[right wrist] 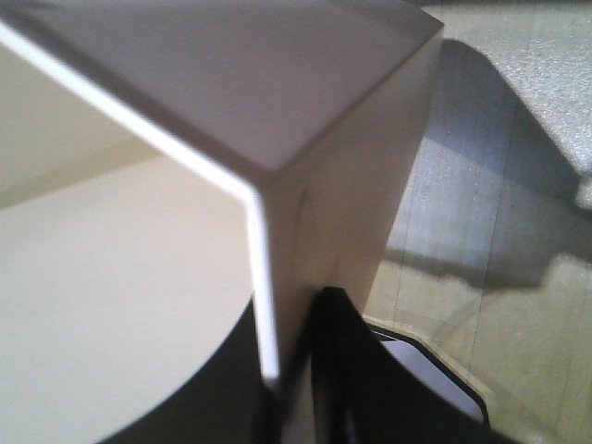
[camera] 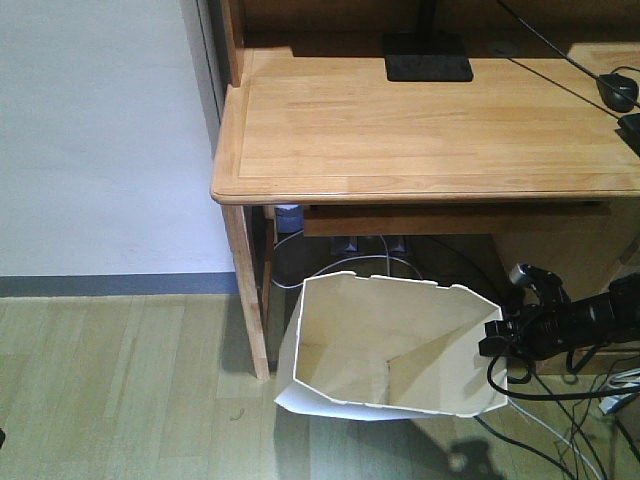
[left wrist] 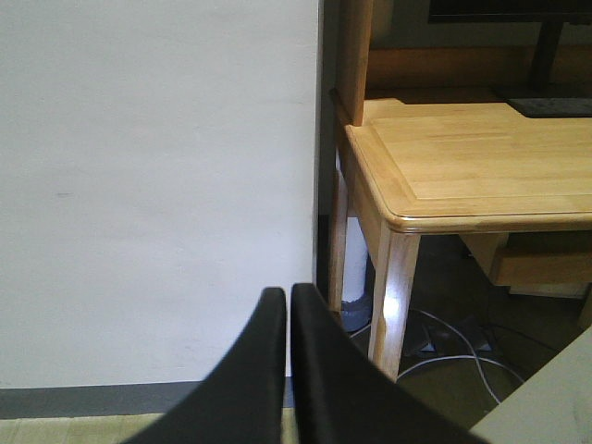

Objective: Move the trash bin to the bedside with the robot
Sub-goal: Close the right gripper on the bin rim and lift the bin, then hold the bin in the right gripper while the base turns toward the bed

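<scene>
The white trash bin [camera: 390, 345] hangs tilted above the wooden floor in front of the desk, its open rim facing the front camera. My right gripper [camera: 497, 335] is shut on the bin's right rim wall; in the right wrist view one finger lies inside and one finger [right wrist: 356, 370] outside the thin wall [right wrist: 277, 277]. My left gripper [left wrist: 287, 310] is shut and empty, held in the air facing the white wall. A grey corner of the bin [left wrist: 546, 407] shows at the left wrist view's bottom right. The bed is out of view.
A light wooden desk [camera: 430, 130] stands behind the bin, its front left leg [camera: 248, 290] just left of it. A monitor base [camera: 428, 55] and mouse [camera: 620, 90] sit on top. Cables [camera: 560, 420] trail on the floor at right. A white wall [camera: 100, 130] fills the left.
</scene>
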Controlling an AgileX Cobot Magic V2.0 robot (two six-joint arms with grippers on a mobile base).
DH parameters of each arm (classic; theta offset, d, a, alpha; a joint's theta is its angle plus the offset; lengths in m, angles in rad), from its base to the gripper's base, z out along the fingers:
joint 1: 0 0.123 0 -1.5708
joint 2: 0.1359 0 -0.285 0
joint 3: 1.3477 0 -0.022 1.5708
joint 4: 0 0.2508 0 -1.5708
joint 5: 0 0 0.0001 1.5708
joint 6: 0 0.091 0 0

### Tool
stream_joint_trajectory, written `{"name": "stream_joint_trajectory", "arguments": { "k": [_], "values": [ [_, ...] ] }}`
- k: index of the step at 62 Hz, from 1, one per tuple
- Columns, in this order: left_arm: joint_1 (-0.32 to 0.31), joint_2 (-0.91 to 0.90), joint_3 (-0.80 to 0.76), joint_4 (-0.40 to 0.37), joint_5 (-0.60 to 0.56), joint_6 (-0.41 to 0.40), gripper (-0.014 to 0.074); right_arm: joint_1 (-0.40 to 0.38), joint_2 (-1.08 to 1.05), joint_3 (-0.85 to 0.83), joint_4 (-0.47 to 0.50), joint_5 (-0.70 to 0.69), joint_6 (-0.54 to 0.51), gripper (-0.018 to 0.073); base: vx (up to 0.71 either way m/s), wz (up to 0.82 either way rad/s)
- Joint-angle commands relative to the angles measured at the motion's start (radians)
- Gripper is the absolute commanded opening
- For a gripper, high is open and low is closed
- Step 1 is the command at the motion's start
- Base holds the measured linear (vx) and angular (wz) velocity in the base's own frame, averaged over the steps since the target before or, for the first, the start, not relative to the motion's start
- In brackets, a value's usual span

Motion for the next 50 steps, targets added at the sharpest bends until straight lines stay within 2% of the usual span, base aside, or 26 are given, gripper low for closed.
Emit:
{"name": "stream_joint_trajectory", "arguments": {
  "k": [1, 50],
  "values": [
    [-0.006, -0.012, 0.019, -0.002, -0.069, -0.004, -0.0006, -0.006, -0.073, -0.002, 0.034, 0.247, -0.015, -0.0005, 0.00, 0.00],
    [-0.006, -0.012, 0.019, -0.002, -0.069, -0.004, -0.0006, -0.006, -0.073, -0.002, 0.037, 0.246, -0.016, -0.0005, 0.00, 0.00]
  ]
}}
